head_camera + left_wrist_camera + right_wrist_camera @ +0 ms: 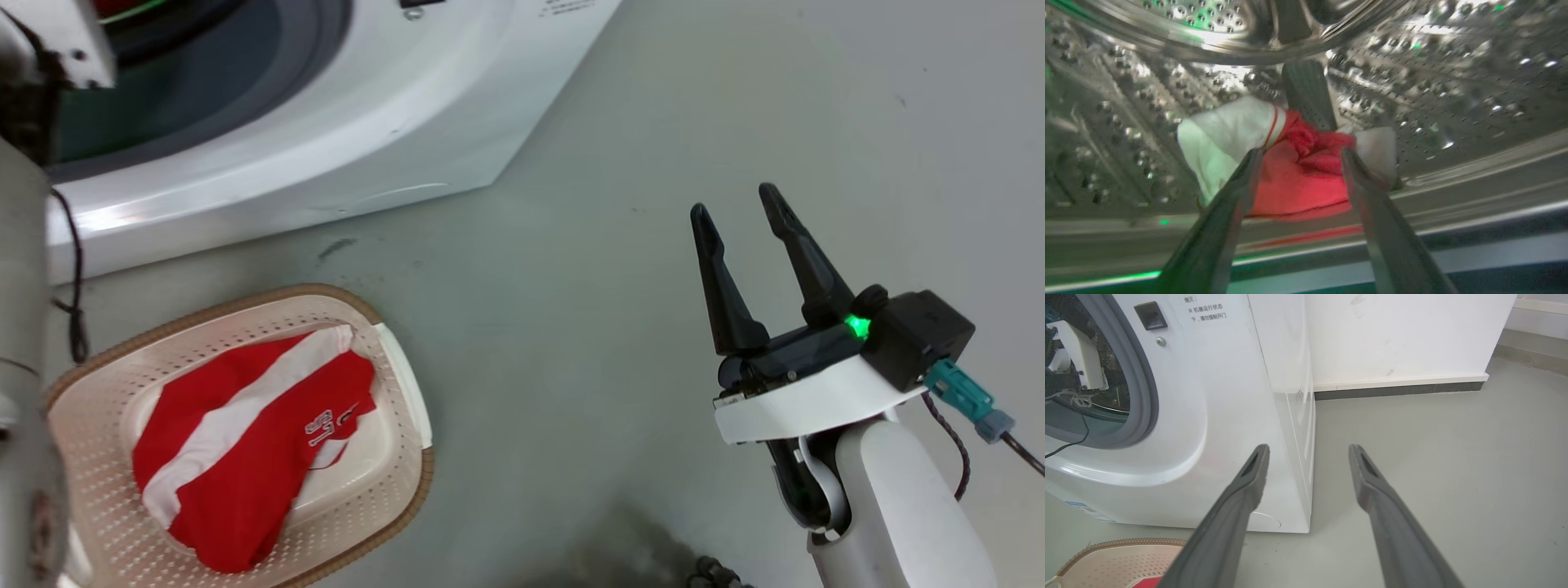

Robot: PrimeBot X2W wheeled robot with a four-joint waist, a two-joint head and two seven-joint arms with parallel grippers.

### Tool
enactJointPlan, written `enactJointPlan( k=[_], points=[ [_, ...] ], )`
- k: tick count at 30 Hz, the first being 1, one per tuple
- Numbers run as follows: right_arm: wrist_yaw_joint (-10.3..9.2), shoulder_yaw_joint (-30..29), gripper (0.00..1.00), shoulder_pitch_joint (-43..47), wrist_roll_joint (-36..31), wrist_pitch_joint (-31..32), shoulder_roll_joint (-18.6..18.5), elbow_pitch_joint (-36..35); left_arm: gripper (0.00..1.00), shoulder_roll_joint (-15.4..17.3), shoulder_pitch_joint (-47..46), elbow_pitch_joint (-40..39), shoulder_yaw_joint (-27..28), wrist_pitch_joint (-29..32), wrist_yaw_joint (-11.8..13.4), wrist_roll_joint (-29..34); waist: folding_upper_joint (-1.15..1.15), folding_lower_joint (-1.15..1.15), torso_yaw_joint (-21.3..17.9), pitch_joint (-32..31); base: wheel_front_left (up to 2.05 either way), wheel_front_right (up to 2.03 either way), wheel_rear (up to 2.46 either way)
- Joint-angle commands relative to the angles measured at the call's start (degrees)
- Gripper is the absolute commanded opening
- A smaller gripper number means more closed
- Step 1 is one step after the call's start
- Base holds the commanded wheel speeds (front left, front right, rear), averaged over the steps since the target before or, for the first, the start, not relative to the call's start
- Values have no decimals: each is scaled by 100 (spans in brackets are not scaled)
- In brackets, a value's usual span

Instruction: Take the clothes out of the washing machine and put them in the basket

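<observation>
Inside the washing machine [326, 122] my left gripper [1300, 152] stands open in the steel drum [1453, 81], fingertips on either side of a red and white garment [1298, 175] lying on the drum floor. The basket [384, 506] sits on the floor before the machine, with another red garment [245, 441] with a white stripe and white print in it. My right gripper [735, 200] hangs open over bare floor to the right, holding nothing. The right wrist view has the machine's front [1216, 416], its grey ring [1143, 388] and the basket's rim [1122, 543].
A grey floor [653, 122] spreads right of the machine. A white wall with a dark skirting [1396, 390] stands behind. My left arm [24, 327] runs up the left edge into the drum opening. Cables trail from my right wrist [971, 400].
</observation>
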Motion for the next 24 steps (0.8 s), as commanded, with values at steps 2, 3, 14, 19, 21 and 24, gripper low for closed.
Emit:
enactJointPlan(
  k=[2, 3, 14, 19, 21, 24],
  points=[
    [-4, 27, 100, -84, 56, -13, 6, -57, 100, 141, -268, 208, -67, 399, -34, 66, 0, -1, -167, 149, 0, 0, 0],
    [-4, 44, 100, -100, 82, -13, 6, -72, 100, 180, -384, 306, -72, 636, -42, 59, 0, -1, -203, 184, 0, 0, 0],
    [-4, 259, 100, -141, 304, -15, 5, -137, 100, 576, -1406, 897, -358, 2956, 0, 216, 0, -1, -545, 436, 0, 0, 0],
    [-4, 325, 100, -101, 383, -15, 5, -115, 100, 707, -1549, 1032, -481, 3903, 57, 281, 0, -1, -660, 469, 0, 0, 0],
    [-4, 332, 100, -92, 401, -16, 5, -110, 100, 729, -1560, 1048, -503, 4036, 74, 293, 0, -1, -674, 474, 0, 0, 0],
    [-4, 346, 100, -79, 437, -15, 5, -100, 0, 739, -1536, 977, -524, 4112, 103, 267, 0, -1, -690, 474, 0, 0, 0]
  ],
)
